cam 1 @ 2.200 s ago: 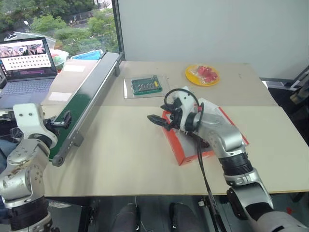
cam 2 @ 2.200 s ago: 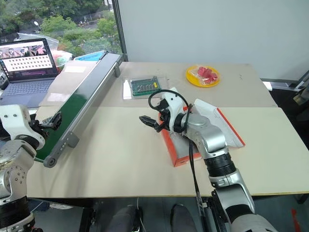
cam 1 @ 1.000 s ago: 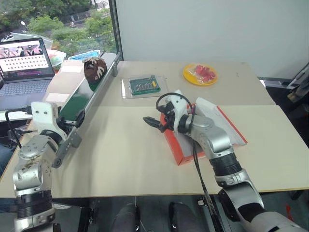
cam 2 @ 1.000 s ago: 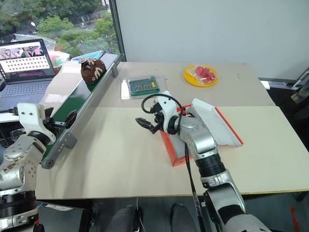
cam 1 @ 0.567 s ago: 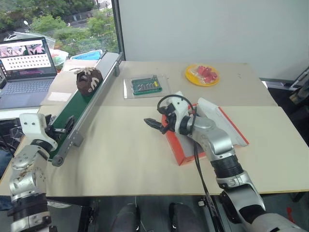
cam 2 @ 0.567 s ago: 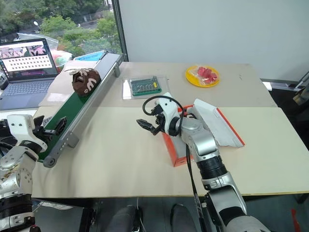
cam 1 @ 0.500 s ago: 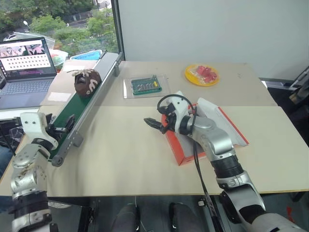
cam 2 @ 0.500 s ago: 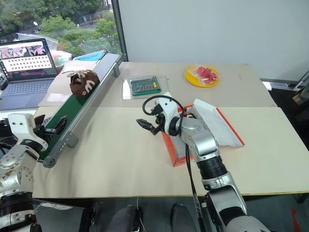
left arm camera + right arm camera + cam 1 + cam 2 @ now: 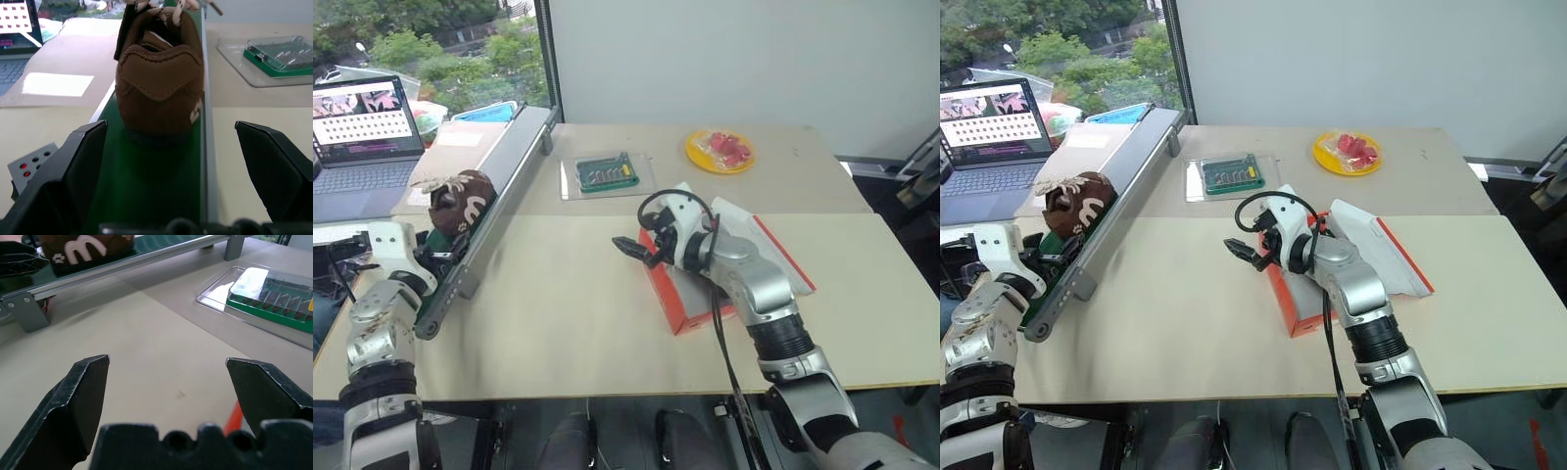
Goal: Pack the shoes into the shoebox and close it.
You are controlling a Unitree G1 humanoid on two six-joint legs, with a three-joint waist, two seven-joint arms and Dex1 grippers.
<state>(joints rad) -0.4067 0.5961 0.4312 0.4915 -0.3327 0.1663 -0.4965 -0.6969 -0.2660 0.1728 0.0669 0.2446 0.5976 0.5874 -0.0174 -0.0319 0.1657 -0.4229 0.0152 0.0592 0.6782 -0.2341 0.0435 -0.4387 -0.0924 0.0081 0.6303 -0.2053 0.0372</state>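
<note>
Riding conveyor point(image 9: 499, 186): one shoe point(image 9: 456, 200) | shoebox point(image 9: 1371, 257): contents hidden | both end effectors released

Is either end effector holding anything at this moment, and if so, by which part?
Nothing is held. The left end effector is open, the shoe on the conveyor belt ahead of it; the right end effector is open above the table.

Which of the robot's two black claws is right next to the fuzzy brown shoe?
The left gripper, open at the near end of the green conveyor belt, faces the brown shoe. The right gripper waits by the orange-red shoebox.
</note>
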